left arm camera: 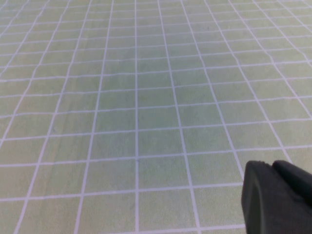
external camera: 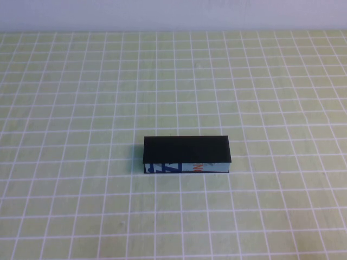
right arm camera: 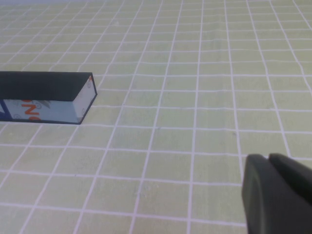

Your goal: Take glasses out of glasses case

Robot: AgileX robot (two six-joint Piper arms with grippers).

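Observation:
The glasses case is a black rectangular box lying in the middle of the table, lid down flat, its pale front side showing blue lettering and an orange-red mark. One end of the glasses case shows in the right wrist view. The glasses are hidden. My right gripper is shut, with nothing in it, above the cloth some way off from the case's end. Over bare cloth, my left gripper is shut and empty, and its view does not show the case. Neither arm shows in the high view.
A pale green cloth with a white grid covers the whole table. A pale wall runs along the far edge.

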